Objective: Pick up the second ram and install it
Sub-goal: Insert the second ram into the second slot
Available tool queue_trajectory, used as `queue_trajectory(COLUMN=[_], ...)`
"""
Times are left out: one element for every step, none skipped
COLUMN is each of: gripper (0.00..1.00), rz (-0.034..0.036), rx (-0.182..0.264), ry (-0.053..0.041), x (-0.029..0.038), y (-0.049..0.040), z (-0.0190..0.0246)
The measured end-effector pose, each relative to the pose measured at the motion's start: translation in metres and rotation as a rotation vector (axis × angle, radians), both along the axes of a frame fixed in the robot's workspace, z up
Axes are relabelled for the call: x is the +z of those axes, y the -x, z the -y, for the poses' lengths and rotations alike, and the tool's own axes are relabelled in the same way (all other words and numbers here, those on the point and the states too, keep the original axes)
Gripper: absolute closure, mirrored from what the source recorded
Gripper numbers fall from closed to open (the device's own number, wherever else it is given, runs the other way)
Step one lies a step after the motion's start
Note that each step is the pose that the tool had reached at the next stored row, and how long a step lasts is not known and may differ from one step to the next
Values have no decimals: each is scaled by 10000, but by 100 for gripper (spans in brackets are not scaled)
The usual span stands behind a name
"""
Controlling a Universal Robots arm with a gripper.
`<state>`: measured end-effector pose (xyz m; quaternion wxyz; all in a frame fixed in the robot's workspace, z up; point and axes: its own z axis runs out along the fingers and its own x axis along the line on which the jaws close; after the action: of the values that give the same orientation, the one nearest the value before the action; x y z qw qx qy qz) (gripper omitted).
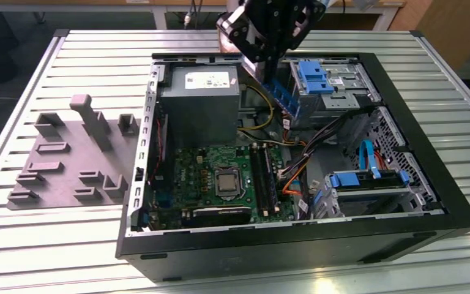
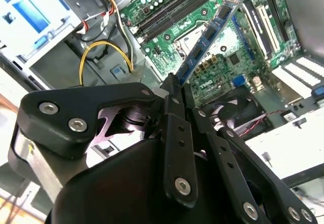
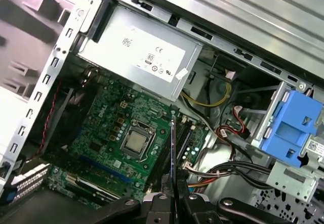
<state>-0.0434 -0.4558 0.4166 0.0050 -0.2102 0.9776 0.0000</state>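
- Ribbed grey metal table (image 1: 96, 55) under open black computer case (image 1: 300, 245).
- Black gripper (image 2: 177, 85) clamped on long thin blue ram stick (image 2: 208, 38), near case's far edge.
- Likely light, stiff, fragile; best held by edges.

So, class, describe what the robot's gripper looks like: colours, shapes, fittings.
The gripper is matte black, built from flat jointed bars fastened with silver screws, with a silvery metal part on one side. Its fingers are narrow black bars.
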Motion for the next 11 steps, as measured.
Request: queue_trajectory(gripper=[86, 86, 86, 86, 86, 86, 86, 86, 86, 86, 86], rz=[0, 0, 0, 0, 0, 0, 0, 0, 0, 0, 0], rx=[-133, -261, -398, -526, -664, -793, -918, -1022, -1066, -1081, -1085], ry=[0, 0, 0, 0, 0, 0, 0, 0, 1, 0, 0], x=[0, -1, -1, -1, -2, -2, -2, -2, -2, -2, -2], y=[0, 0, 0, 0, 0, 0, 0, 0, 0, 0, 0], z=[0, 0, 0, 0, 0, 0, 0, 0, 0, 0, 0])
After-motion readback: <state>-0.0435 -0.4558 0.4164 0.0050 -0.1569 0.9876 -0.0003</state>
